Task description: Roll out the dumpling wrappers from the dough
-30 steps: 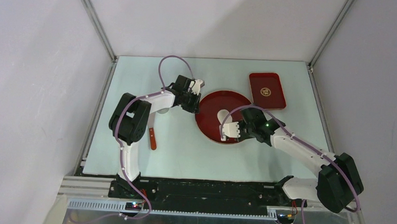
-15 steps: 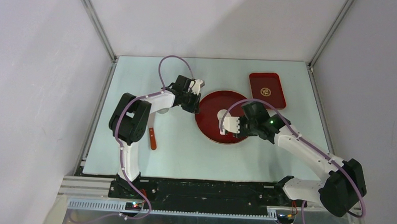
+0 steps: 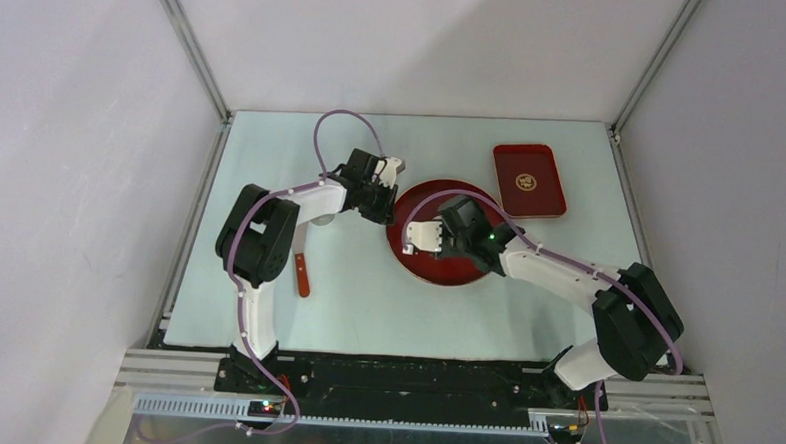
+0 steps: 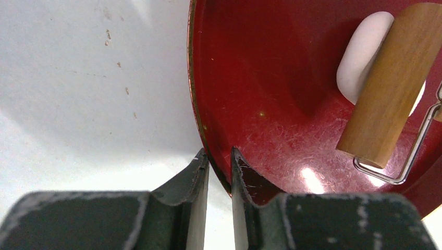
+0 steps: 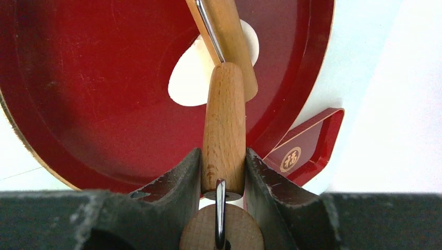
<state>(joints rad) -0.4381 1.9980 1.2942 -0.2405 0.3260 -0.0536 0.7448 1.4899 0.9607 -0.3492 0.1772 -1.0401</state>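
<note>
Our right gripper [image 5: 223, 156] clamps the rolling pin [image 5: 224, 120] by its wooden handle, roller lying across the flattened dough [image 5: 187, 83], while our left gripper [image 4: 219, 156] pinches the rim of the red plate [image 4: 260, 104].

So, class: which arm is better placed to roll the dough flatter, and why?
Right. The right gripper is shut on the roller, whose barrel lies across the dough. The left gripper only pinches the red plate at its rim.

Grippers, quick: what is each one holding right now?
Left gripper: closed on the rim of the red plate.
Right gripper: closed on the rolling pin, by its wooden handle.
</note>
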